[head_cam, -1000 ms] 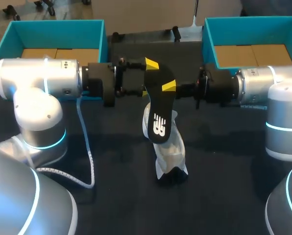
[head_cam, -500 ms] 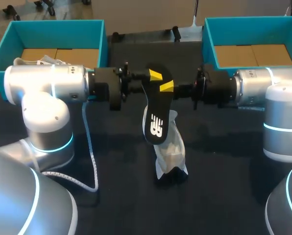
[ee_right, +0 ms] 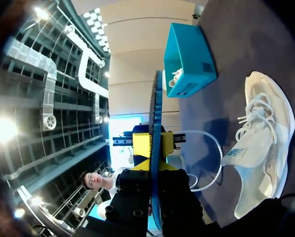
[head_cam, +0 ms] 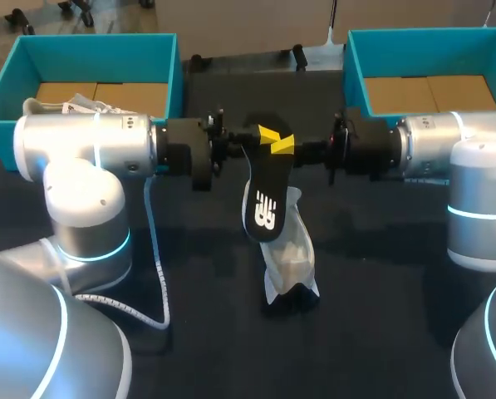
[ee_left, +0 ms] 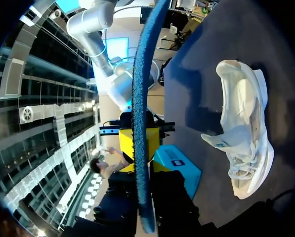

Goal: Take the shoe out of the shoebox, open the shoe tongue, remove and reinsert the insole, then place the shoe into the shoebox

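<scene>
Right gripper (head_cam: 286, 146) is clamped on one end of the black insole (head_cam: 262, 199), a yellow tip against each face. The insole is held out flat from it, printed side toward the head camera. Left gripper (head_cam: 266, 135) sits at that same end, nose to nose with the right; cannot tell whether it has a grip. White shoe (head_cam: 291, 258) lies on the table (head_cam: 380, 274) below both grippers, under the insole's free end.

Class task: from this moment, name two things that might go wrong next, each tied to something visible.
Both the left gripper and right gripper pinch the insole only at one end; opposing pulls might bend it or slip it free. The shoe lies unheld on the table, so reinserting may push it away.
</scene>
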